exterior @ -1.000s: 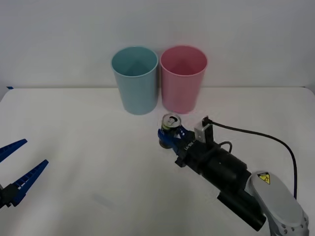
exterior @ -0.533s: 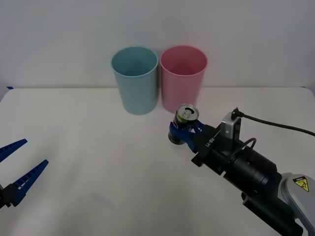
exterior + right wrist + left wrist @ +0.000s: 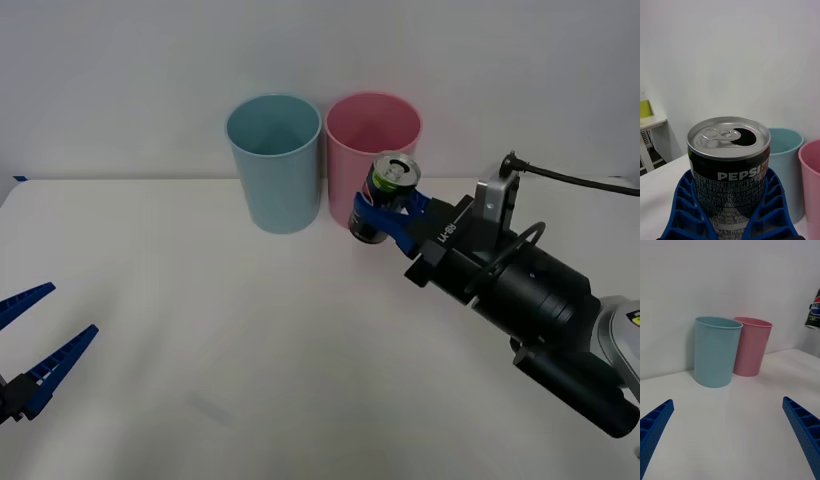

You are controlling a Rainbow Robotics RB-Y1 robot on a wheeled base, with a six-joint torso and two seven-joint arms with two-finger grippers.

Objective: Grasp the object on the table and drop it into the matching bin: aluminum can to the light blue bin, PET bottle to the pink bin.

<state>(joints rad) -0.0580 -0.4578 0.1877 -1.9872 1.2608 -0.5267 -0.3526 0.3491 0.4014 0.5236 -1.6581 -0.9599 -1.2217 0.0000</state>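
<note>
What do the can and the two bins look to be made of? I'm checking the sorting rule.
The small dark-bodied drink can, held in the right claw, looks like aluminium: a shiny brushed silver top with a pull-tab. The tall round light blue bin and its pink twin look like matte moulded plastic, with smooth, evenly coloured walls.

Two bins at the far middle of the table (image 3: 200, 330), touching side by side: light blue bin (image 3: 274, 165) left, pink bin (image 3: 360, 160) right. Can (image 3: 385, 200) off the table, tilted, clamped in the right gripper (image 3: 385, 212), in front of the pink bin. Left gripper (image 3: 35, 340) at near left edge, fingers spread, well apart from both bins.
</note>
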